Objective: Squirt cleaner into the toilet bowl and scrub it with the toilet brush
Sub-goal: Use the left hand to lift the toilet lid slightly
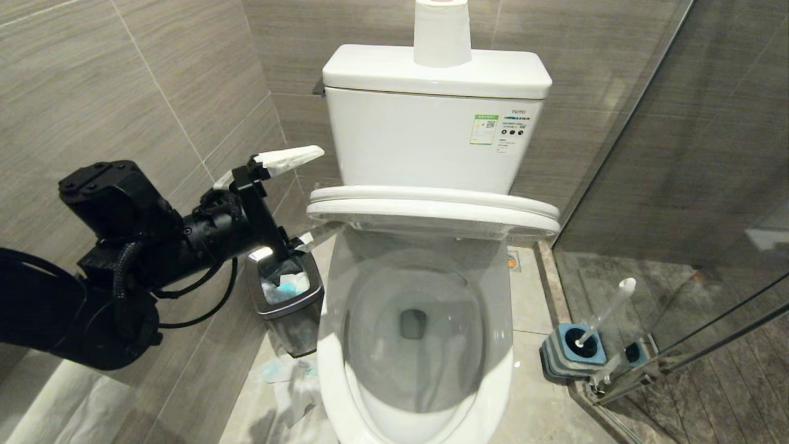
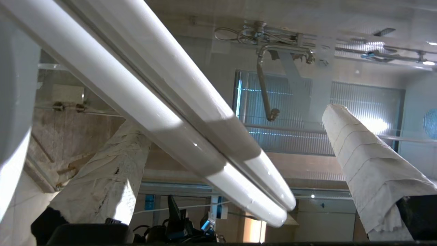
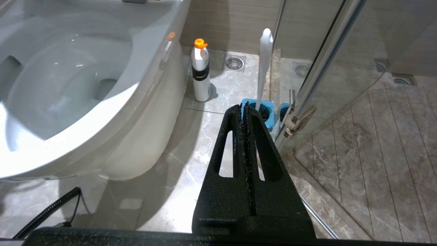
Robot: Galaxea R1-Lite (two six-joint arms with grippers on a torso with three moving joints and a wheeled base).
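Observation:
The white toilet bowl (image 1: 330,345) stands open, its seat and lid (image 1: 431,209) lifted toward the cistern; its water looks uncoloured. The cleaner stands on the floor beside the bowl. The toilet brush (image 1: 607,311) leans with its white handle up in a blue-and-grey holder (image 1: 576,351) on the floor right of the bowl. My left gripper (image 1: 271,166) hangs open by the seat's left edge. From its wrist, the stacked seat and lid edges (image 2: 191,136) run between the white-wrapped fingers (image 2: 102,177). My right gripper (image 3: 244,106) is shut and empty, low beside the bowl (image 3: 136,95), pointing at the brush (image 3: 264,68).
A steel waste bin (image 1: 286,302) with tissue sits between the left arm and the bowl; paper lies on the floor (image 1: 290,376). A white bottle with an orange cap (image 3: 200,73) stands beside the bowl. The glass shower partition (image 1: 678,185) closes the right. A paper roll (image 1: 442,31) tops the cistern.

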